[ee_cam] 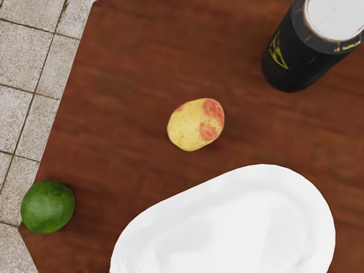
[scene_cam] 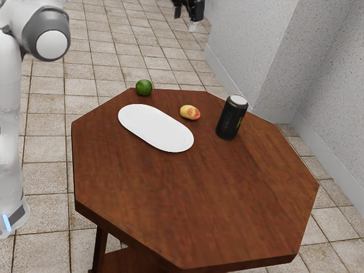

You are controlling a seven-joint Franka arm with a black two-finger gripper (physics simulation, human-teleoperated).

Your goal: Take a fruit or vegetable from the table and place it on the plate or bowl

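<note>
At the 12 o'clock edge of the exterior view, high above the tiled floor [scene_cam: 102, 57] beyond the counter [scene_cam: 199, 193], hangs the black tool [scene_cam: 192, 20]. The frame's border cuts it off, so I cannot tell whether it is open or closed. It is well apart from everything on the counter and touches none of it. The white arm [scene_cam: 11, 114] rises along the exterior view's 9 o'clock side.

The counter is a dark wooden octagon. On its far half lies a white oval plate [scene_cam: 155, 127], flat, with its long axis running from 10 o'clock to 4 o'clock. Nothing lies on it.

A yellow fruit with red blotches [scene_cam: 190, 112] rests on the bare wood at about 2 o'clock from the plate, just beside its rim but not touching it. In the wrist view this fruit sits near the middle, directly under the hand, with a strip of wood showing between it and the plate.

A green lime [scene_cam: 144, 87] sits at 12 o'clock from the plate, right at the counter's far edge and apart from the plate.

A black can [scene_cam: 232, 117] with a pale top and a yellow mark stands upright at 3 o'clock from the yellow fruit, near it but not touching. Grey speckled walls [scene_cam: 284, 45] close the scene from 1 to 3 o'clock.
</note>
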